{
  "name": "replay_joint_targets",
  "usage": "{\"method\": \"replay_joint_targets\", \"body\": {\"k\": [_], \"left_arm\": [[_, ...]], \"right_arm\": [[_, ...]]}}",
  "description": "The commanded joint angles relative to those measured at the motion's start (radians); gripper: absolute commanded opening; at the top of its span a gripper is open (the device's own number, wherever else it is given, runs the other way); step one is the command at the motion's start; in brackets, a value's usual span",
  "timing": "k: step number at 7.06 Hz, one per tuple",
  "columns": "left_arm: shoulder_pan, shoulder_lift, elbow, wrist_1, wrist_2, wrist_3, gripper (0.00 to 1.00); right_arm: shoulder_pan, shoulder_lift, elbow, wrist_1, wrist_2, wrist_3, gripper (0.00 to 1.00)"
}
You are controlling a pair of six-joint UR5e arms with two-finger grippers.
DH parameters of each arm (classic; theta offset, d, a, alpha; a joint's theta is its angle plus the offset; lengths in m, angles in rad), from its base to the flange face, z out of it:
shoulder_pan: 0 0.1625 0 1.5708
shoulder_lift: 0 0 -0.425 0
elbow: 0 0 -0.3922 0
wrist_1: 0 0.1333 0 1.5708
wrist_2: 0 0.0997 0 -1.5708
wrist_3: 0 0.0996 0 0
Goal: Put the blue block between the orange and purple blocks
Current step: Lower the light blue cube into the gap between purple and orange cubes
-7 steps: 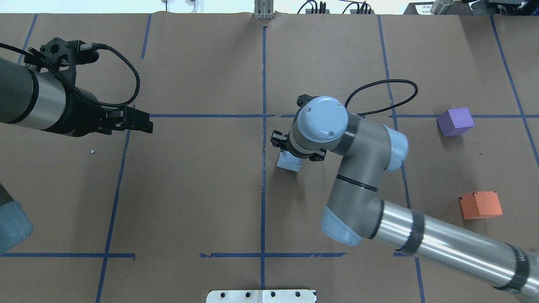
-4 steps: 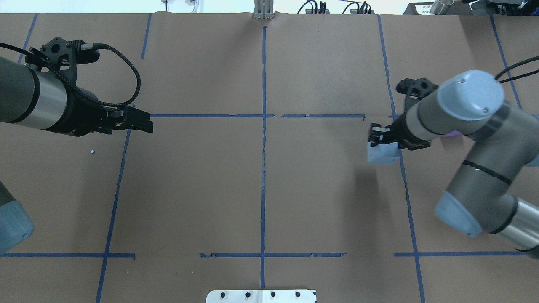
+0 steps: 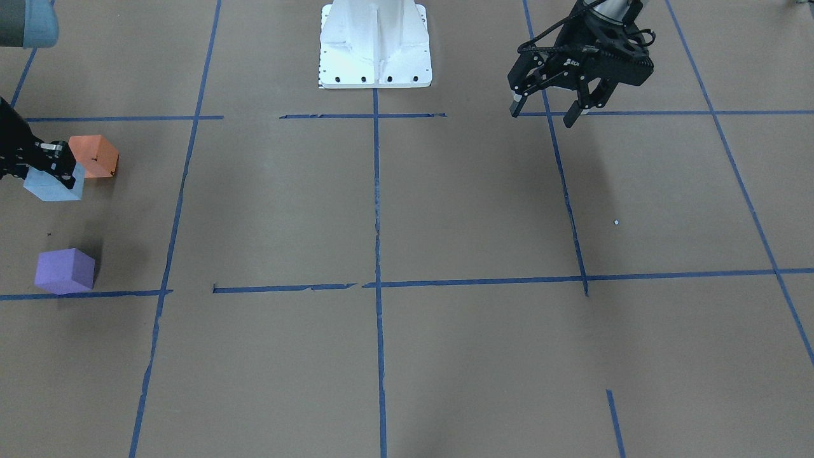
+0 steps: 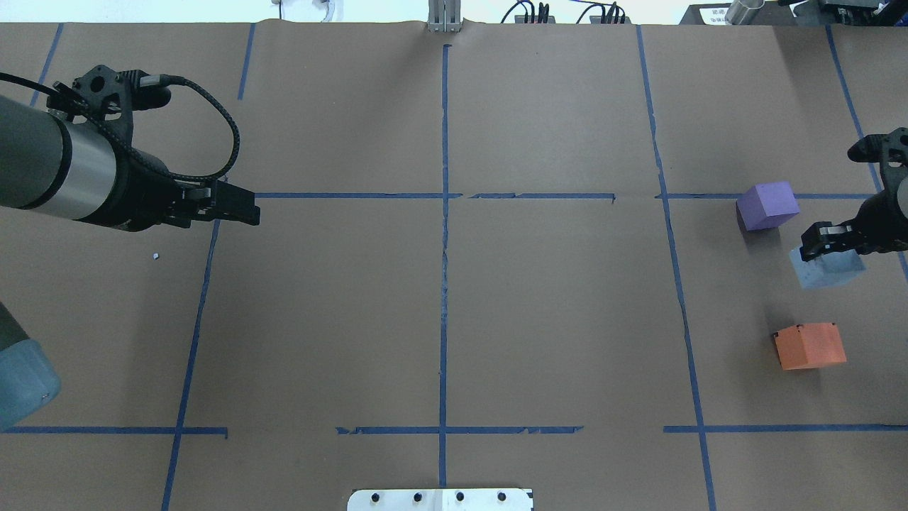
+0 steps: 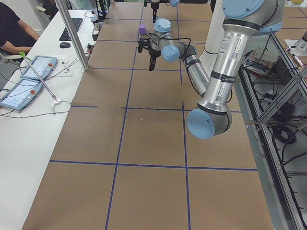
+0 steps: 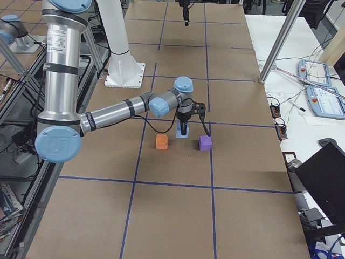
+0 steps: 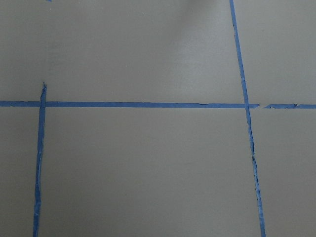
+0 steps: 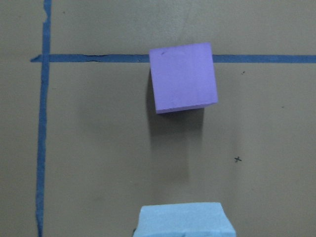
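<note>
The light blue block [image 4: 826, 270] is held in my shut right gripper [image 4: 828, 247] at the table's right end. It hangs low over the paper between the purple block [image 4: 767, 204] and the orange block [image 4: 810, 345], a little right of the line joining them. The front view shows the blue block [image 3: 54, 184] close beside the orange block [image 3: 94, 156], with the purple block [image 3: 65, 270] farther off. The right wrist view shows the purple block [image 8: 183, 78] ahead and the blue block's top [image 8: 185, 219]. My left gripper [image 3: 545, 113] is open and empty.
Brown paper with blue tape lines [image 4: 444, 234] covers the table. The robot's white base plate [image 3: 375, 48] stands at the near middle edge. A small white speck [image 4: 155, 256] lies below the left gripper.
My right arm has carried the blue block from the table's middle far to the right, to between the purple and orange blocks. The left arm has stayed put.
</note>
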Motion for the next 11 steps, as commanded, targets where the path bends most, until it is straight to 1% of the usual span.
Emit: {"method": "replay_joint_targets", "body": {"k": [1,3,4,6,8,10,11], "left_arm": [[0.0,-0.003,0.001,0.0,0.0,-0.006,1.0],[0.002,-0.004,0.001,0.0,0.0,-0.006,1.0],[0.002,-0.004,0.001,0.0,0.0,-0.007,1.0],[0.003,-0.006,0.002,0.0,0.0,-0.006,1.0],[0.003,-0.006,0.002,0.0,0.002,-0.006,1.0],[0.005,-0.006,0.004,0.0,0.002,-0.007,1.0],[0.006,-0.006,0.005,0.0,0.002,-0.007,1.0]], "right_arm": [[0.009,-0.008,-0.04,0.0,0.005,-0.021,0.09],[0.003,0.067,-0.126,0.0,0.005,-0.02,0.12],[-0.003,0.084,-0.156,0.0,0.005,-0.021,0.14],[-0.022,0.095,-0.187,0.0,0.004,-0.023,0.16],[-0.052,0.126,-0.213,0.0,0.002,-0.021,0.29],[-0.06,0.127,-0.221,0.0,0.002,-0.021,0.37],[-0.075,0.138,-0.226,0.0,0.001,-0.021,0.5]]}}
